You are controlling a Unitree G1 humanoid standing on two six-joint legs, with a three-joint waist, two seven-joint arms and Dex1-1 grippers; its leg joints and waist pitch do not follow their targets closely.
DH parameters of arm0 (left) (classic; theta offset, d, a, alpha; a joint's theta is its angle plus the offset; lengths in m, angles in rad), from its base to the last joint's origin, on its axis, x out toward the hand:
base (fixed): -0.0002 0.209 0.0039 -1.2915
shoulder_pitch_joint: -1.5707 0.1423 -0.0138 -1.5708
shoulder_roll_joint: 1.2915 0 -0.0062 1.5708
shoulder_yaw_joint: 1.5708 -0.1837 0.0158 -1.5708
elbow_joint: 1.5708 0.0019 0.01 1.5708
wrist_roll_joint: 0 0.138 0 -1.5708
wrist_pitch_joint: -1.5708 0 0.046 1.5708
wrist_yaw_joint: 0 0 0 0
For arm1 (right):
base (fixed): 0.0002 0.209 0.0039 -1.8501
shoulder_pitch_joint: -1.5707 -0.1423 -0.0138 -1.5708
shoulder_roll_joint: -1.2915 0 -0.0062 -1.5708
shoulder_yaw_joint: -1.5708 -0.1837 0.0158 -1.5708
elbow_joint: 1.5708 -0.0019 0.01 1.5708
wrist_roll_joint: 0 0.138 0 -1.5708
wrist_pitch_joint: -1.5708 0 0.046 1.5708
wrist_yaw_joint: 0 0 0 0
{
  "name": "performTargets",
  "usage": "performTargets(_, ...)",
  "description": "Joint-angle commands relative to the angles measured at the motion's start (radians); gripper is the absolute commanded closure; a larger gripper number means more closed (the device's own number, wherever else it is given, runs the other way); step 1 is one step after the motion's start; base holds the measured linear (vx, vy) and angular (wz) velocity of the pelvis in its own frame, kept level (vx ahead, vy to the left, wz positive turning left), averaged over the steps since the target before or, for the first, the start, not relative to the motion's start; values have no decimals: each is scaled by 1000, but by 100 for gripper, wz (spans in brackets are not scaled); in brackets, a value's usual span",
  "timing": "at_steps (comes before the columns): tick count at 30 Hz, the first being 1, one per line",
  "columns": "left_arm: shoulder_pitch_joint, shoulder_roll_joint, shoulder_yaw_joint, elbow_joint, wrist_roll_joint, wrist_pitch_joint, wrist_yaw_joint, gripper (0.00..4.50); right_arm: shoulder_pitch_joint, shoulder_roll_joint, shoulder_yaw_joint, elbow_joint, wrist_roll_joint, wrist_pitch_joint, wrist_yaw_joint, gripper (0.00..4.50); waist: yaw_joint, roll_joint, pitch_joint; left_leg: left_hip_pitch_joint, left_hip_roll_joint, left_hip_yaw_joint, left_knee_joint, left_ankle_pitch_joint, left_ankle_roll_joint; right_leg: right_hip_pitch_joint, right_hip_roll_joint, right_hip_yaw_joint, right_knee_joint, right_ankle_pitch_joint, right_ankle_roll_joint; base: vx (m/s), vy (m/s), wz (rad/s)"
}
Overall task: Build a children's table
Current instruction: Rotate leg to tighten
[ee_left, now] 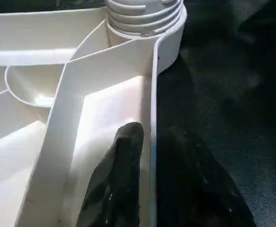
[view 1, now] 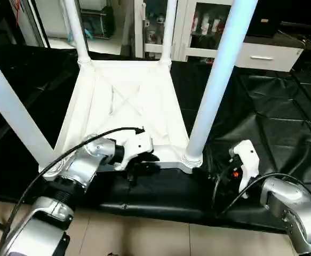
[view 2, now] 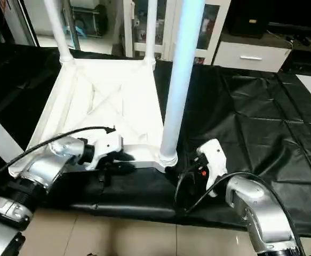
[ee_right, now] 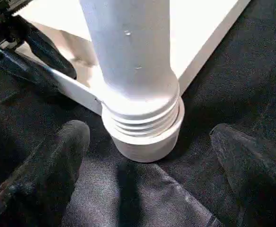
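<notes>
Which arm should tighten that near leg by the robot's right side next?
Right. The right gripper stands open with a finger either side of the leg's threaded base, free to close on it. The left gripper is already astride the tabletop's near rim, so it is better steadying it.

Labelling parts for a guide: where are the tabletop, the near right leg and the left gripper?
tabletop (view 1: 128,101), left eye view, ribbed underside.
near right leg (view 1: 214,90), left eye view, mid tube.
left gripper (ee_left: 149,156), left wrist view, between its fingers astride the rim.
</notes>
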Motion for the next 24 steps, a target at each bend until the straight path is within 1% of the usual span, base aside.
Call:
performTargets(1, 2, -6, -33, 28, 15, 20, -7, 338, 4, -13, -4, -27, 4, 9, 3, 0, 4, -6, -53, 5, 70, -32, -67, -86, 63, 48, -85, 50, -60, -37, -240, 0, 0, 0)
performTargets(2, 2, -12, -38, 32, 19, 18, -2, 338, 6, -13, -4, -29, 5, 10, 2, 0, 4, -4, -53, 6, 70, -31, -67, -86, 63, 48, -85, 50, -61, -34, -242, 0, 0, 0)
performTargets(5, -3, -40, -46, 61, 29, 6, 25, 338, 14, -14, -8, -38, 7, 12, 3, 0, 6, -3, -53, 7, 70, -31, -66, -100, 62, 49, -85, 50, -64, -39, -245, 0, 0, 0)
performTargets(6, -5, -44, -46, 67, 29, 6, 28, 338, 16, -14, -8, -39, 7, 12, 3, 0, 7, -4, -52, 8, 70, -31, -67, -103, 61, 48, -85, 50, -65, -44, -244, 0, 0, 0)
performTargets(7, -7, -45, -46, 72, 29, 4, 27, 338, 17, -14, -8, -41, 7, 13, 3, 0, 10, 0, -52, 9, 71, -31, -67, -110, 58, 48, -85, 51, -65, -54, -241, 0, 0, 0)
performTargets(9, -16, -47, -53, 92, 43, -14, 41, 338, 21, -15, -9, -46, 9, 14, 2, 0, 11, 0, -51, 10, 71, -32, -69, -125, 52, 47, -84, 50, -68, -72, -235, 0, 0, 0)
performTargets(10, -21, -51, -49, 97, 39, -22, 46, 338, 23, -14, -9, -47, 10, 14, 1, 0, 13, 8, -50, 12, 73, -33, -71, -139, 44, 45, -85, 51, -70, -89, -233, 0, 0, 0)
performTargets(11, -24, -54, -46, 100, 36, -27, 49, 338, 23, -14, -9, -48, 10, 14, 1, 0, 13, 4, -50, 15, 73, -32, -71, -154, 37, 44, -85, 51, -73, -102, -232, 0, 0, 0)
performTargets(12, -28, -57, -42, 103, 33, -31, 56, 338, 24, -13, -9, -48, 10, 14, 0, 0, 14, 4, -50, 15, 73, -32, -71, -157, 34, 45, -85, 51, -72, -103, -233, 0, 0, 0)
performTargets(14, -43, -64, -40, 117, 33, -41, 58, 338, 26, -12, -10, -49, 10, 14, -3, 0, 16, 9, -51, 14, 73, -32, -72, -155, 30, 45, -84, 52, -72, -89, -232, 0, 0, 0)
performTargets(17, -49, -59, -54, 123, 43, -51, 39, 338, 30, -10, -9, -51, 9, 12, -5, 0, 19, 6, -52, 11, 73, -34, -72, -144, 31, 49, -85, 51, -68, -68, -230, 0, 0, 0)
performTargets(18, -54, -61, -58, 132, 40, -51, 22, 338, 31, -7, -8, -52, 8, 12, -7, 0, 19, 9, -51, 12, 72, -33, -72, -150, 30, 48, -85, 51, -71, -77, -227, 0, 0, 0)
performTargets(19, -58, -64, -59, 139, 39, -55, 20, 338, 30, -5, -7, -52, 8, 12, -9, 0, 19, 8, -52, 11, 71, -34, -72, -149, 29, 50, -86, 51, -70, -75, -228, 0, 0, 0)
performTargets(21, -64, -68, -59, 146, 37, -54, 16, 338, 30, -4, -7, -52, 8, 12, -10, 0, 20, 8, -52, 11, 72, -35, -72, -147, 29, 50, -87, 51, -70, -73, -229, 0, 0, 0)
performTargets(22, -81, -78, -54, 156, 26, -22, 0, 338, 28, -2, -6, -55, 7, 13, -12, 0, 19, 8, -52, 11, 72, -34, -72, -146, 28, 50, -87, 51, -69, -71, -230, 0, 0, 0)
performTargets(23, -86, -80, -52, 159, 23, -14, -3, 338, 27, -2, -6, -55, 7, 13, -13, 0, 20, 11, -53, 13, 72, -34, -72, -142, 27, 48, -86, 51, -68, -62, -233, 0, 0, 0)
performTargets(24, -96, -83, -47, 163, 16, -2, -8, 338, 27, -3, -7, -56, 7, 13, -13, 0, 20, 10, -53, 11, 72, -34, -71, -138, 28, 50, -86, 51, -68, -56, -235, 0, 0, 0)
